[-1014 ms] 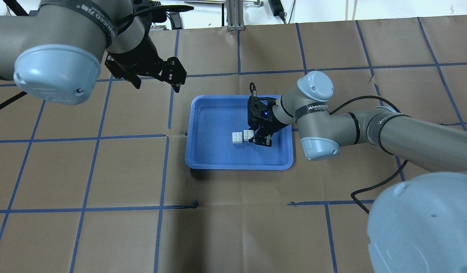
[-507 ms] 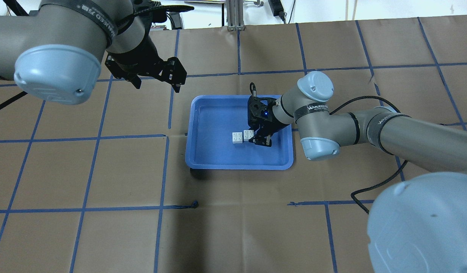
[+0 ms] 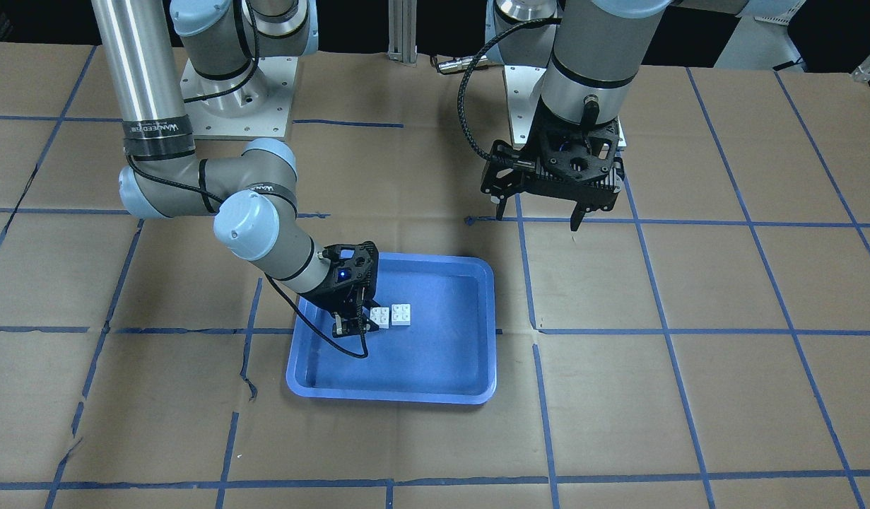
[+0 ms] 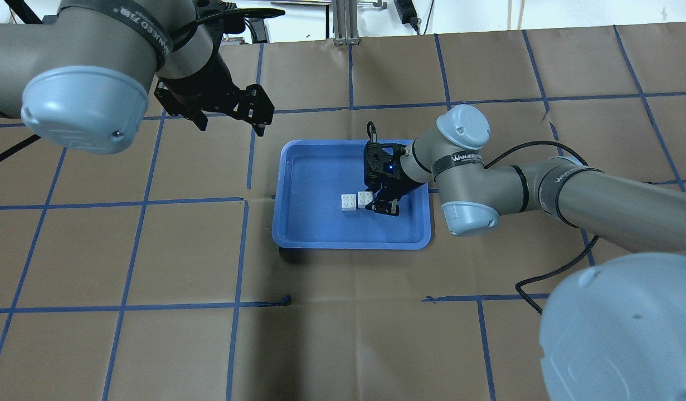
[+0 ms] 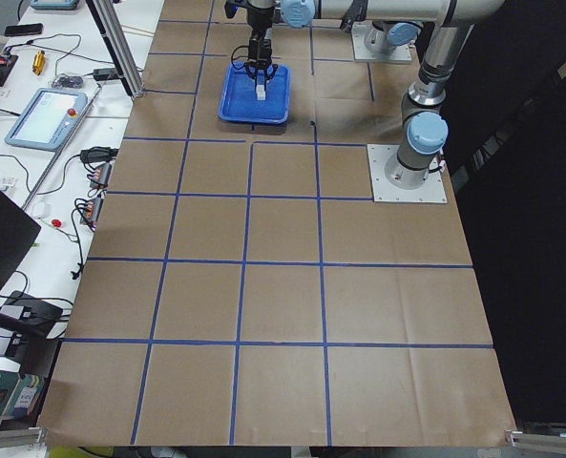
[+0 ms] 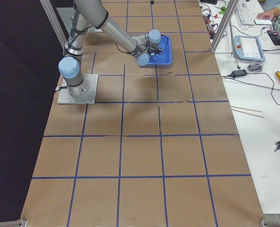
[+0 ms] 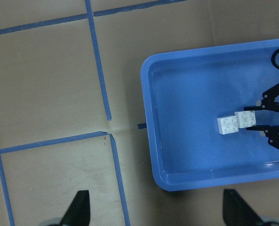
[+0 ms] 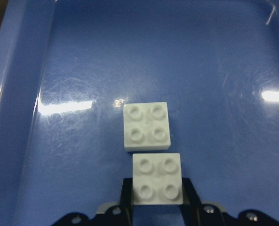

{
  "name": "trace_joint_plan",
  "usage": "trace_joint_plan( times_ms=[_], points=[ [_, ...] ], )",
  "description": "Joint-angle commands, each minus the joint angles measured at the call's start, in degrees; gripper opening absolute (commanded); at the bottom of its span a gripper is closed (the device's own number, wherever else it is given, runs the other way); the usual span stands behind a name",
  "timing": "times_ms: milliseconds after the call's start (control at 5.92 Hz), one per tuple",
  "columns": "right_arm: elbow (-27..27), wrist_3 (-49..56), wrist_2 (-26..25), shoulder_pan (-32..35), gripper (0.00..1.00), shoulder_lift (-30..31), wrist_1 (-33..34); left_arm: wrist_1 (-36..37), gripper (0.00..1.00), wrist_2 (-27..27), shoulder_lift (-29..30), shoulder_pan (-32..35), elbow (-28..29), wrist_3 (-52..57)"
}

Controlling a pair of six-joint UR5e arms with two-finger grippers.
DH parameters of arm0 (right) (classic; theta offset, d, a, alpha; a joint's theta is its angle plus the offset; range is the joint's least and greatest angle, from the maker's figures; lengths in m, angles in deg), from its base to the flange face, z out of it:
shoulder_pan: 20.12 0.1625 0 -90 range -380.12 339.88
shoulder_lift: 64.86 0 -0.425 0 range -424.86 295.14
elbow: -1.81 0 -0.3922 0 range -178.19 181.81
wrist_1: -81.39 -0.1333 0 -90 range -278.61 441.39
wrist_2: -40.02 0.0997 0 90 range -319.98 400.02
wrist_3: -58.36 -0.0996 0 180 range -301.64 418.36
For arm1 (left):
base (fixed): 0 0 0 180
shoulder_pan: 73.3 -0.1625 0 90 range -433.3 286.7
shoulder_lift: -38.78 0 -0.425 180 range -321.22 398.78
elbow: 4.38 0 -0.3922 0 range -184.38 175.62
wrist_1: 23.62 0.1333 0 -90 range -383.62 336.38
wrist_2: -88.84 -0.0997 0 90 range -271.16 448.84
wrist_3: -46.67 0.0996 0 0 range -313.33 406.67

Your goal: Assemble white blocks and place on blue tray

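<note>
Two white blocks lie inside the blue tray (image 4: 351,244), edge to edge. My right gripper (image 4: 371,199) reaches low into the tray and is shut on the nearer white block (image 8: 157,179), one finger on each side. The other white block (image 8: 147,126) lies free just beyond it, touching it. Both also show in the front view, the held block (image 3: 379,317) and the free block (image 3: 401,314). My left gripper (image 4: 231,128) is open and empty. It hangs above the table beyond the tray's far left corner.
The table is covered in brown paper with a blue tape grid (image 4: 242,200). The right arm's black cable (image 4: 549,273) loops over the table on the tray's right. The operators' bench with a pendant (image 5: 52,107) lies past the far edge.
</note>
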Motion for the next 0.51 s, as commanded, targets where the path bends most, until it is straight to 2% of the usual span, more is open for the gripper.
trace_joint_plan(
  times_ms=[0, 338],
  points=[
    [0.00, -0.01, 0.09, 0.00, 0.24, -0.03, -0.01, 0.01, 0.99, 0.06, 0.06, 0.03, 0.12, -0.02],
    [0.09, -0.01, 0.09, 0.00, 0.23, 0.14, -0.01, -0.08, 0.99, 0.06, 0.06, 0.03, -0.06, -0.02]
  ],
)
